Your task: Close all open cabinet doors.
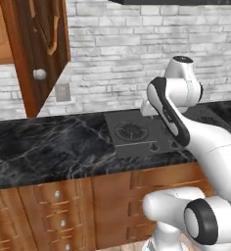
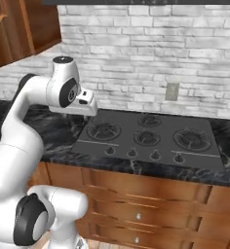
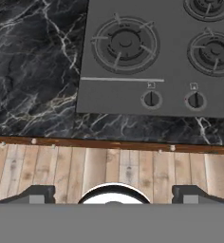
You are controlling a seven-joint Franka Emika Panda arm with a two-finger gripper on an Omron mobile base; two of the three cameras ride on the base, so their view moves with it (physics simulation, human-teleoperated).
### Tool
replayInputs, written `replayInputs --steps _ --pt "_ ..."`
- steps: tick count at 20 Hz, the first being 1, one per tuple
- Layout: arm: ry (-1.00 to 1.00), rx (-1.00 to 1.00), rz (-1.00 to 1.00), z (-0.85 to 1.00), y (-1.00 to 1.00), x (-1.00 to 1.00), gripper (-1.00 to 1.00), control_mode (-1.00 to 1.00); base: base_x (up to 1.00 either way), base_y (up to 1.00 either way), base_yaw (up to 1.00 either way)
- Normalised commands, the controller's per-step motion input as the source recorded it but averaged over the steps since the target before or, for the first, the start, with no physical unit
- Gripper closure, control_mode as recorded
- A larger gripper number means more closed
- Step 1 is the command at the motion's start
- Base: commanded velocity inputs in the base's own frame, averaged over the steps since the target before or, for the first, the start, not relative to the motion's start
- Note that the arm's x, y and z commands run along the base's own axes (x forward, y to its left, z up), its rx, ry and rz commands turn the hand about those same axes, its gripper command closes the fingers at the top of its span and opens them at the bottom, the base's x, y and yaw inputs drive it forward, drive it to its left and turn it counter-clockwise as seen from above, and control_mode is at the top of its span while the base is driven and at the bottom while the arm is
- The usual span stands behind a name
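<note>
Fingers point(image 3: 42, 193) spread wide above cooktop point(image 3: 156, 57); cabinet door point(image 1: 36, 49) open, well apart.

White arm point(image 1: 196, 142) with dark joints, rising from base, folded at elbow, upper link leaning forward, wrist bent so hand points straight down. Seen from the right base camera as a tall arch point(image 2: 24, 126) ending in the hand block. Claw point(image 3: 113, 193) aimed downward, jaws spread wide, nothing between them; two dark fingertips point(image 3: 37, 193) far apart at the lower edge of the hand camera. Hanging free in the air, touching nothing
</note>
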Motion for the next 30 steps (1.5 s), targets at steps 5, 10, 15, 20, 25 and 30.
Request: replayInputs --steps 5,10,15,20,25,30 --pt "0.00 0.00 0.00 0.00 0.00 0.00 -1.00 1.00 -0.58 0.90 0.00" --pt "0.00 0.00 0.00 0.00 0.00 0.00 -1.00 1.00 -0.75 0.72 0.00" --pt "0.00 0.00 0.00 0.00 0.00 0.00 -1.00 1.00 -0.66 0.59 0.00" --pt "0.00 0.00 0.00 0.00 0.00 0.00 -1.00 1.00 -0.32 0.79 0.00" --pt "0.00 0.00 0.00 0.00 0.00 0.00 -1.00 1.00 0.00 0.97 0.00" --pt "0.00 0.00 0.00 0.00 0.00 0.00 -1.00 1.00 0.28 0.59 0.00"
